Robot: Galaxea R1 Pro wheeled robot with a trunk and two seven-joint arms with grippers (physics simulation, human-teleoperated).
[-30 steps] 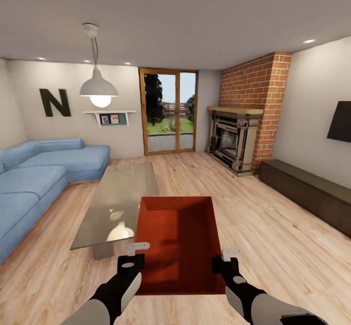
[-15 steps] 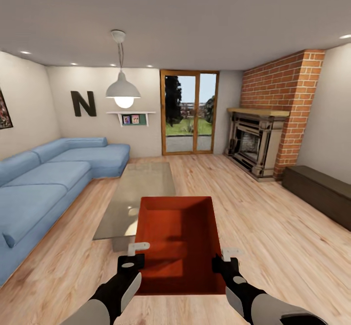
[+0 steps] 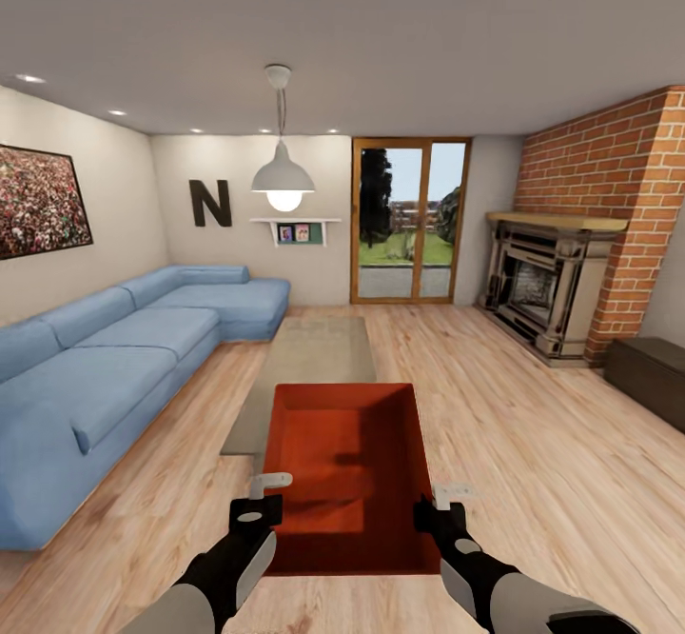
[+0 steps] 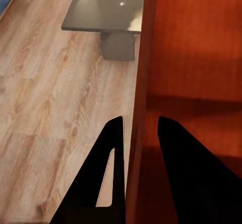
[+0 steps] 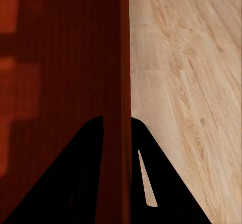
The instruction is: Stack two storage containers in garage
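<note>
I hold one red-orange storage container (image 3: 347, 467) in front of me over the light wood plank floor of the living room. My left gripper (image 3: 262, 493) is shut on its left wall (image 4: 141, 93), one finger on each side. On the opposite wall (image 5: 124, 82), my right gripper (image 3: 440, 503) is shut the same way. The container is open-topped and empty. The second container is out of view.
A low grey table (image 3: 309, 367) stands just beyond the container. A blue sofa (image 3: 114, 358) runs along the left. A red-brick fireplace (image 3: 571, 272) and a dark low cabinet (image 3: 652, 372) are at the right. Glass doors (image 3: 409, 225) are in the far wall.
The whole view has swung to the left: sofa, table and fireplace shifted right in the picture and a wall picture came in. Container and grippers keep their place relative to me.
</note>
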